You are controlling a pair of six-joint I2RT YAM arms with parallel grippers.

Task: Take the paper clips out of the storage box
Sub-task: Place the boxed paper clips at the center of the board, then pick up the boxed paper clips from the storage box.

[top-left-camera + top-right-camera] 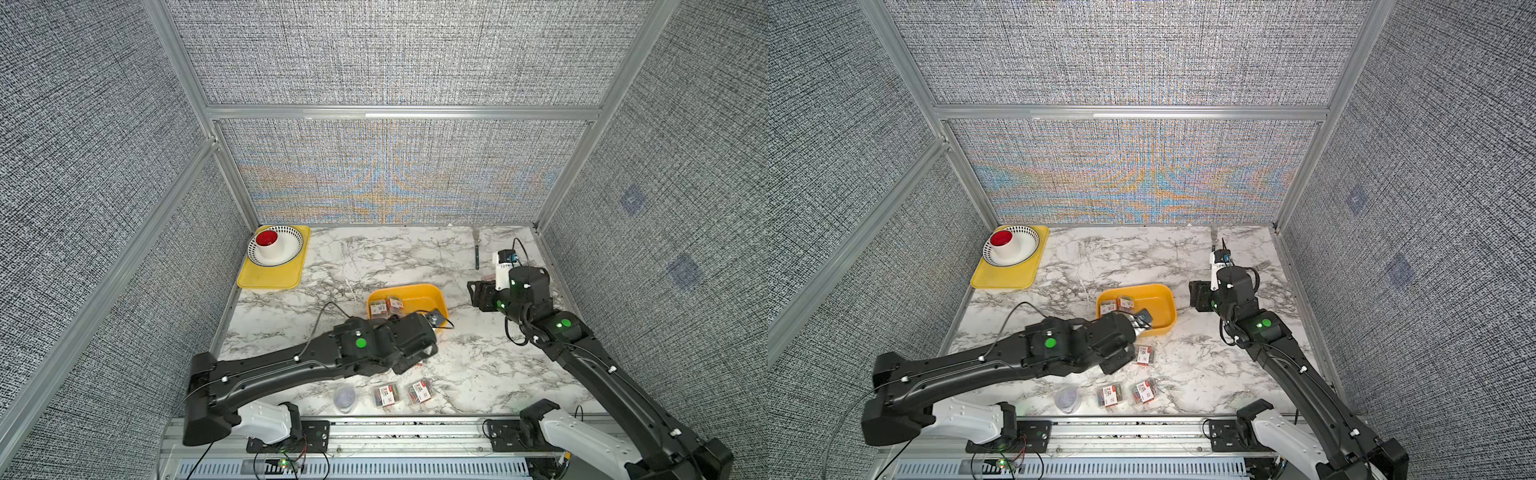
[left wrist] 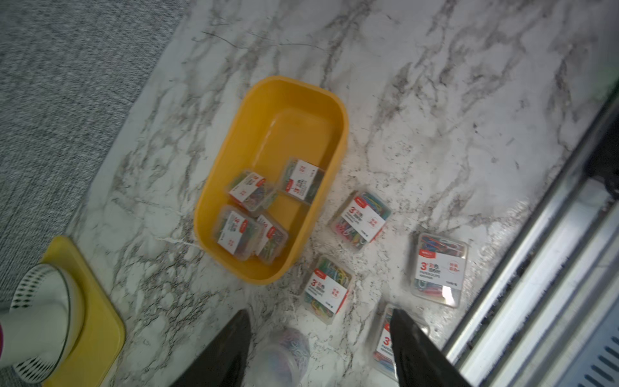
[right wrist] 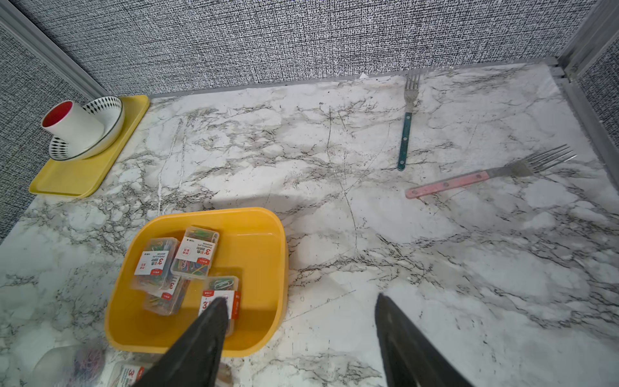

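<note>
1. Left gripper point(image 2: 320, 315): jaws apart, nothing between them; hovers over packs lying on the table point(image 2: 435, 117).
2. Right gripper point(image 3: 299, 311): jaws apart, empty, just beside the storage box point(image 3: 254, 241).
3. Paper clips point(image 2: 249, 191): four packs in the box, overlapping at one end.
4. Risk: pinching an overlapped pack may drag its neighbour or slip off smooth plastic.
5. Risk: both arms near the box; simultaneous reaches could clash or shove it.

A big red "3" shows on the white-and-red label of a paper clip box point(image 2: 438, 269) on the counter point(image 2: 435, 117), with "PAPER CLIPS" in small print under it. The same "3" reads upside down on another pack point(image 3: 196, 253) inside the storage box point(image 3: 264, 241); the finer print is unreadable.
</note>
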